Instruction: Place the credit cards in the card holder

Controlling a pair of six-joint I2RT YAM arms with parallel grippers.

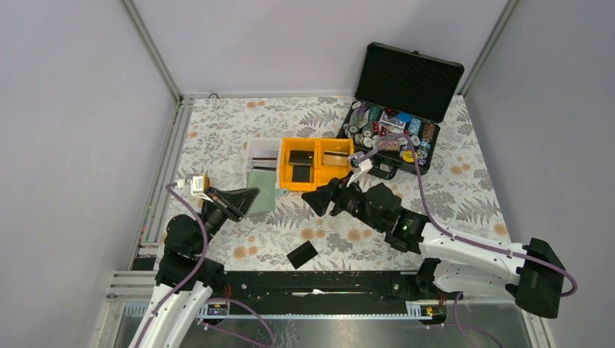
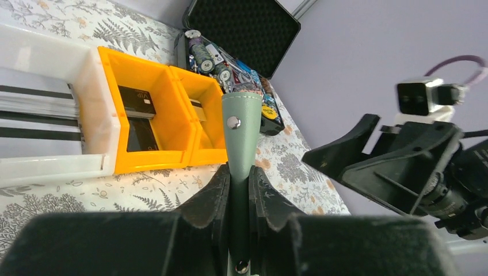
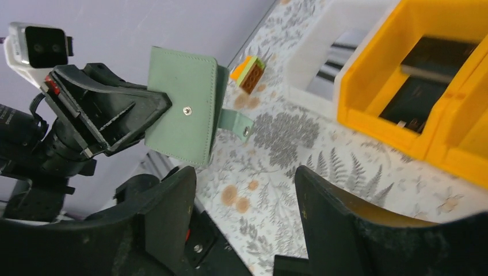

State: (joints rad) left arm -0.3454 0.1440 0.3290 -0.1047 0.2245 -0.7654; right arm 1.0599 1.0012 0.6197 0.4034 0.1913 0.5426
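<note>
A loose black credit card (image 1: pixel 302 254) lies on the table, well nearer the arm bases than the yellow bin (image 1: pixel 317 161). Left of the bin and slightly nearer, the left gripper (image 1: pixel 238 201) is clamped on the closed green card holder (image 1: pixel 262 190), holding it on edge. Just in front of the bin, the right gripper (image 1: pixel 321 197) has its jaws wide apart and empty, facing the holder. More black cards (image 1: pixel 300 165) lie inside the bin. Beyond it to the right stands an open black case (image 1: pixel 410 69).
</note>
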